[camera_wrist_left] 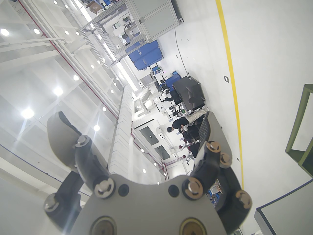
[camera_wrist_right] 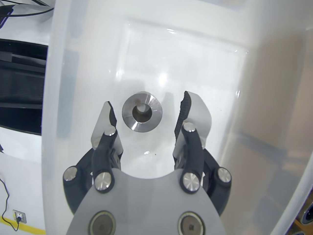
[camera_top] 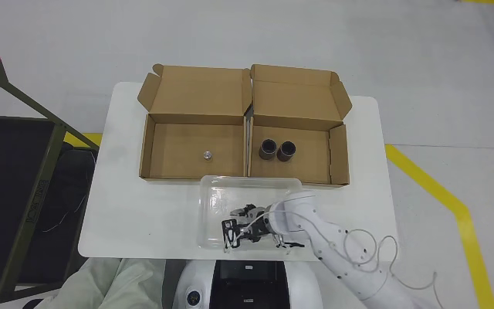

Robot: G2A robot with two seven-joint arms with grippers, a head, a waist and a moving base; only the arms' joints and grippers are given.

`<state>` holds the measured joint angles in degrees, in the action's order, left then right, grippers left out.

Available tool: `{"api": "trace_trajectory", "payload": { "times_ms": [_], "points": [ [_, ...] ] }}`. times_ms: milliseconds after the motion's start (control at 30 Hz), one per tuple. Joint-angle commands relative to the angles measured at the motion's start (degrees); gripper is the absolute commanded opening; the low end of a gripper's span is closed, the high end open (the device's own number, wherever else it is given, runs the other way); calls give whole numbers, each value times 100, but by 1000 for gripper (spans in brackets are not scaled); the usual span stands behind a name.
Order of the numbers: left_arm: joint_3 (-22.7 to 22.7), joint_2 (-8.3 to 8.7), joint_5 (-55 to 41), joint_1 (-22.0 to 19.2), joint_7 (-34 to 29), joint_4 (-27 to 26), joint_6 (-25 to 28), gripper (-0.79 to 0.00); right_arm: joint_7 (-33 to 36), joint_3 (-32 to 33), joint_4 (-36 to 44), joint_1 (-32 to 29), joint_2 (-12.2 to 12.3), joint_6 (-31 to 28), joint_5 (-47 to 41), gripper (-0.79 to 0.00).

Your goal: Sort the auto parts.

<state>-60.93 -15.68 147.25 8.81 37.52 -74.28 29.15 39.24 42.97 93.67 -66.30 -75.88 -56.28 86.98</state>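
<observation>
Bushing (camera_wrist_right: 142, 112), round, bored, seemingly steel, inside spread right pincer (camera_wrist_right: 148, 110), translucent tub (camera_wrist_right: 183, 57)

Two open brown cardboard boxes: the left box (camera_top: 174, 158) and the right box (camera_top: 312, 158). One clear plastic bin (camera_top: 251, 180), nearer. Two dark cylindrical sleeves (camera_top: 268, 149) (camera_top: 286, 150) in the right box. One small silver round part (camera_top: 207, 154) in the left box. One silver metal ring (camera_wrist_right: 141, 112) in the bin.

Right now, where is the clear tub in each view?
Top view: clear tub at the table's edge nearest the robot.
Right wrist view: clear tub walls and floor all around the right gripper.
Left wrist view: this camera faces away from the table.
Shared landmark: right gripper, open inside the tub.
</observation>
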Motion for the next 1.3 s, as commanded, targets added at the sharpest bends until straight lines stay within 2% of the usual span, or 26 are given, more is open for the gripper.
{"api": "trace_trajectory", "payload": {
  "times_ms": [0, 33, 133, 233, 267, 800, 967, 1267],
  "points": [
    [0, 0, 0, 0, 0, 0, 0, 0, -16, -40, -37, 27, -1, 14, 0, -409],
    [0, 0, 0, 0, 0, 0, 0, 0, -19, -60, -53, 42, -1, 16, 2, -437],
    [0, 0, 0, 0, 0, 0, 0, 0, 33, -120, -79, 69, 1, 15, -12, -603],
    [0, 0, 0, 0, 0, 0, 0, 0, 140, -147, 13, 60, 16, 26, -24, -708],
    [0, 0, 0, 0, 0, 0, 0, 0, 179, -144, 62, 46, 24, 38, -36, -776],
    [0, 0, 0, 0, 0, 0, 0, 0, 325, 444, 1208, -296, 262, 348, -214, -785],
    [0, 0, 0, 0, 0, 0, 0, 0, 82, 624, 1390, -333, 306, 531, -313, -785],
    [0, 0, 0, 0, 0, 0, 0, 0, -717, 987, 1721, -536, 373, 1198, -327, -785]
  ]
}}
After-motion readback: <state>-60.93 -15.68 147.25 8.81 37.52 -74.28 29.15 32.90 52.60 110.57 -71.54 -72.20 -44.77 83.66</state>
